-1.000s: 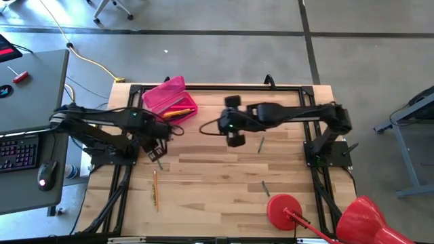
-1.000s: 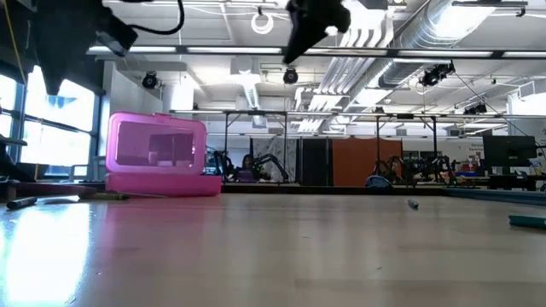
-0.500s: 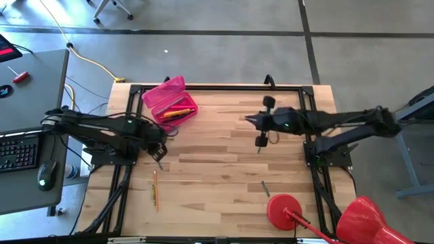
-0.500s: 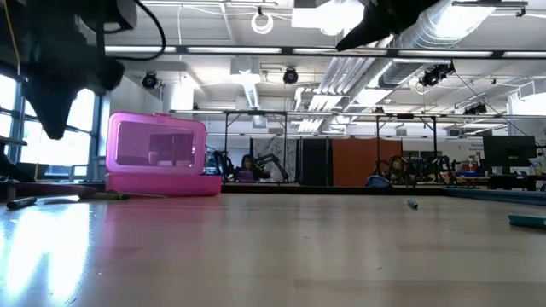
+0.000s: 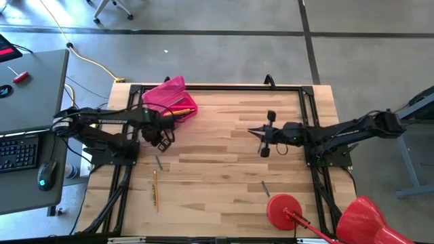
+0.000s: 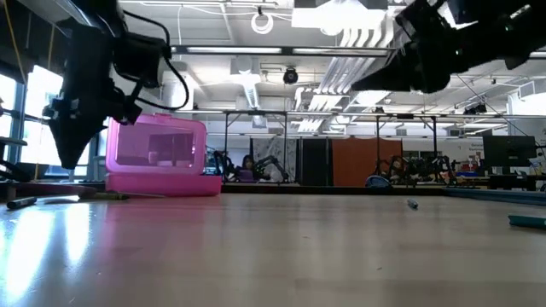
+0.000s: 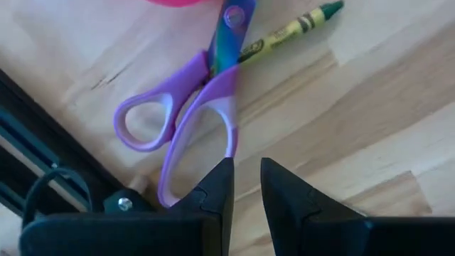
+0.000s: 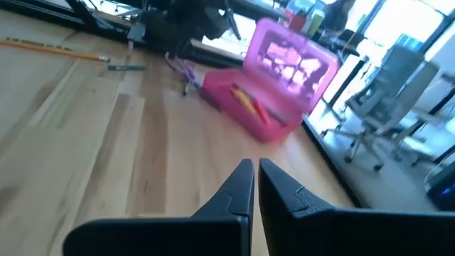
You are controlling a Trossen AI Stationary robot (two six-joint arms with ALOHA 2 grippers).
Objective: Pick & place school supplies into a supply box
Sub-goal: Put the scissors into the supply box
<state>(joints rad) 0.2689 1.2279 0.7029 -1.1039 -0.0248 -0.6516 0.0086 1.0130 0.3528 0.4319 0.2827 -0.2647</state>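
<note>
No legible text; green crayon (image 7: pixel 288 30) wrapper bears dark print, too blurred to read.

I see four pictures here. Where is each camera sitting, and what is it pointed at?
High view: above the table, looking straight down; shows both arms, the left gripper near the pink supply box, the right gripper mid-table.
Low view: at tabletop height, looking level into the room; both arms hang in from above.
Left wrist view: on the left arm, looking past its fingers at purple scissors and a crayon.
Right wrist view: on the right arm, facing the box.
All except the left wrist view share the pink box.
</note>
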